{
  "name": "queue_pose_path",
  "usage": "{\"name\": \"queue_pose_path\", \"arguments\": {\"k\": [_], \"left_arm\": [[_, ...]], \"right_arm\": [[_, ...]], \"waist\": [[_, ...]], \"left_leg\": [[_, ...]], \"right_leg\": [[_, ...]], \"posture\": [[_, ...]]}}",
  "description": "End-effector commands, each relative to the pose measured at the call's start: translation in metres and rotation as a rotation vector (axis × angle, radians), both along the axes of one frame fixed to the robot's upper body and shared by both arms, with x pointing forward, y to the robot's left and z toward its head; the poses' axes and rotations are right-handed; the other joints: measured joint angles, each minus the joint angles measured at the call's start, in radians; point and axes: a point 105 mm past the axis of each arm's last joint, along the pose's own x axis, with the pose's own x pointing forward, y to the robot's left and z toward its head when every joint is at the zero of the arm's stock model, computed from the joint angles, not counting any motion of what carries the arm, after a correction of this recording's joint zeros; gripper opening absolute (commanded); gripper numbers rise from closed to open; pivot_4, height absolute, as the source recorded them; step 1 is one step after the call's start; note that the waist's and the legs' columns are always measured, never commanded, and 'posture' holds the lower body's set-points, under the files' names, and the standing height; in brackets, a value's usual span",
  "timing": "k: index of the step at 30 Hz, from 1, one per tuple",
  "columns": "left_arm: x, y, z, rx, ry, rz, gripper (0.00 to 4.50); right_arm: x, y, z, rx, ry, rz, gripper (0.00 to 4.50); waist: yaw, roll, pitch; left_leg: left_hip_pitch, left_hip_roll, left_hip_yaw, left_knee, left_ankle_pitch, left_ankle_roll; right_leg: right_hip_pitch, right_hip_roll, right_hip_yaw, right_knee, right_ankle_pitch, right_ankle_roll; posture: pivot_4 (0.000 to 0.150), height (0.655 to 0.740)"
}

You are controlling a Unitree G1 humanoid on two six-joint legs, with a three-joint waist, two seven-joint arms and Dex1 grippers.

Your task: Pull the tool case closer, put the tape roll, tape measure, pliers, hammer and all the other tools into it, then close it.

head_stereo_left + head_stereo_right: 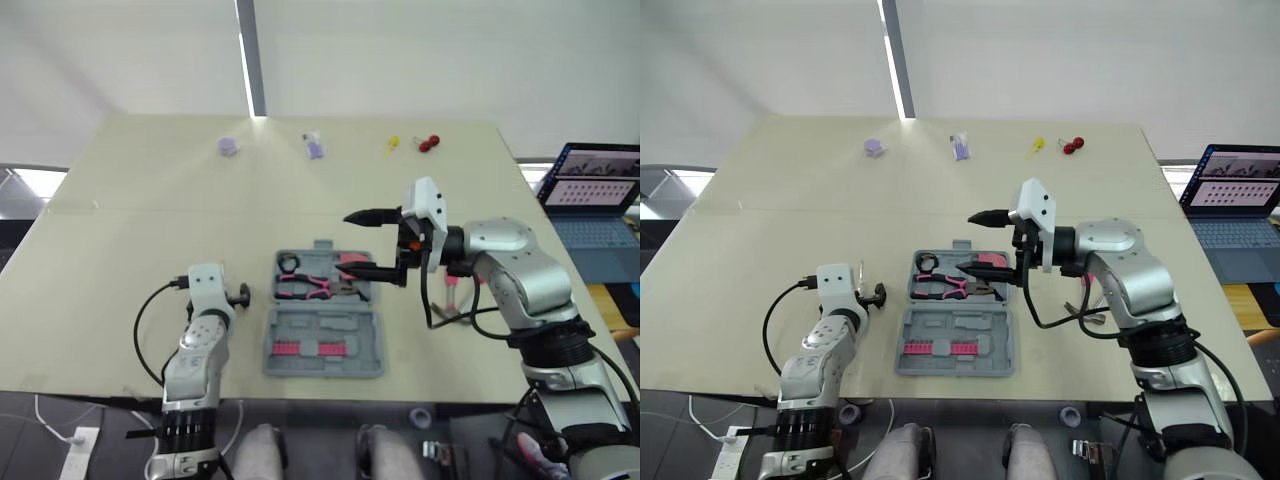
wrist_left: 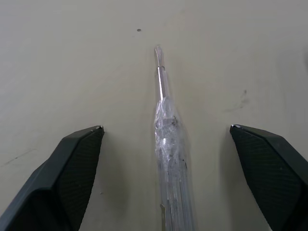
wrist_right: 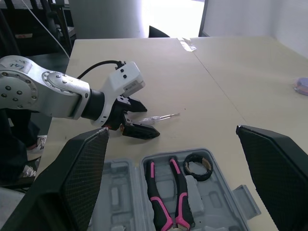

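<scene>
Left wrist view: screwdriver (image 2: pixel 171 161) within claw (image 2: pixel 166 127)

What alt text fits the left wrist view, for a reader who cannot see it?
A slim screwdriver with a clear plastic handle and metal shaft lies on the beige tabletop, centred between the open black jaws of the left gripper. Neither jaw touches it.

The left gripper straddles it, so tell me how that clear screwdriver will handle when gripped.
The clear screwdriver looks slim, rigid and probably light. Its round, glossy handle may roll on the table or slip in the open left gripper.
</scene>
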Motion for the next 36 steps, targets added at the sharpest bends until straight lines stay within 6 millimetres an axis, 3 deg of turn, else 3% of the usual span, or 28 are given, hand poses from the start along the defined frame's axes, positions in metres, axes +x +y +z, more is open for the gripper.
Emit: {"name": "queue_pose_path", "arguments": {"k": [1, 7, 8, 17, 24, 26, 28, 30, 34, 36], "left_arm": [[-0.002, -0.002, -0.008, -0.015, 0.03, -0.009, 3.3], [-0.002, 0.0, -0.01, -0.018, 0.038, 0.001, 0.18], [-0.002, 0.0, -0.01, -0.019, 0.038, 0.002, 0.05], [-0.001, 0.0, -0.008, -0.009, 0.034, -0.007, 0.07], [0.003, 0.012, 0.031, 0.09, -0.114, -0.145, 0.07], [0.003, 0.015, 0.053, 0.125, -0.173, -0.273, 0.07], [0.0, 0.006, 0.077, 0.164, -0.218, -0.482, 0.07], [-0.004, -0.003, 0.091, 0.229, -0.229, -0.653, 0.07], [-0.016, -0.023, 0.106, 0.351, -0.182, -1.031, 0.07], [-0.017, -0.028, 0.11, 0.398, -0.141, -1.138, 0.07]], "right_arm": [[-0.006, 0.001, 0.01, 0.002, -0.045, 0.024, 4.5], [-0.007, 0.001, 0.011, 0.008, -0.047, 0.029, 4.5], [-0.007, 0.001, 0.011, 0.008, -0.047, 0.031, 4.5], [-0.009, 0.001, 0.009, 0.007, -0.041, 0.042, 4.5], [-0.013, -0.003, 0.01, 0.02, -0.033, 0.042, 4.5], [-0.017, -0.007, 0.009, 0.019, -0.028, 0.04, 4.5], [-0.02, -0.012, 0.006, 0.014, -0.021, 0.032, 4.5], [-0.023, -0.017, 0.004, 0.008, -0.015, 0.022, 4.5], [-0.025, -0.031, -0.003, -0.02, -0.001, -0.016, 4.5], [-0.026, -0.038, -0.005, -0.031, 0.001, -0.039, 4.5]], "waist": [[0.001, 0.0, 0.0], [0.003, 0.0, 0.0], [0.003, 0.0, 0.0], [0.003, 0.0, 0.0], [0.0, 0.0, 0.0], [-0.001, 0.0, 0.0], [-0.001, 0.0, 0.001], [0.0, 0.001, 0.001], [0.002, 0.001, 0.001], [0.002, 0.001, 0.001]], "left_leg": [[0.0, 0.0, 0.0, 0.0, 0.0, 0.0], [0.0, -0.001, 0.0, 0.0, 0.0, 0.0], [0.0, -0.001, 0.0, 0.0, 0.0, 0.0], [0.0, -0.001, -0.001, 0.0, 0.0, 0.0], [0.0, 0.0, -0.001, -0.001, 0.0, 0.0], [-0.001, 0.0, 0.0, -0.001, 0.0, 0.0], [-0.001, 0.001, -0.001, -0.002, 0.0, 0.0], [-0.001, 0.001, 0.0, -0.003, 0.0, 0.0], [-0.001, 0.0, 0.001, -0.003, 0.0, -0.001], [-0.001, 0.0, 0.001, -0.003, 0.0, -0.001]], "right_leg": [[0.0, 0.0, 0.0, 0.0, 0.0, 0.0], [0.0, -0.001, 0.0, -0.001, 0.0, 0.0], [0.0, -0.001, 0.0, -0.001, 0.0, 0.0], [0.0, -0.001, 0.0, 0.0, 0.0, 0.0], [-0.001, -0.001, -0.001, 0.0, 0.0, 0.0], [-0.001, 0.0, -0.001, 0.0, 0.0, -0.001], [-0.002, 0.0, -0.001, 0.0, -0.001, -0.002], [-0.003, 0.0, -0.001, 0.0, -0.01, -0.018], [-0.003, -0.001, -0.001, -0.002, -0.01, -0.018], [-0.004, -0.002, 0.0, -0.004, -0.009, -0.017]], "posture": [[0.15, 0.74], [0.15, 0.74], [0.15, 0.74], [0.15, 0.74], [0.15, 0.74], [0.15, 0.74], [0.15, 0.74], [0.15, 0.74], [0.15, 0.74], [0.15, 0.74]]}}
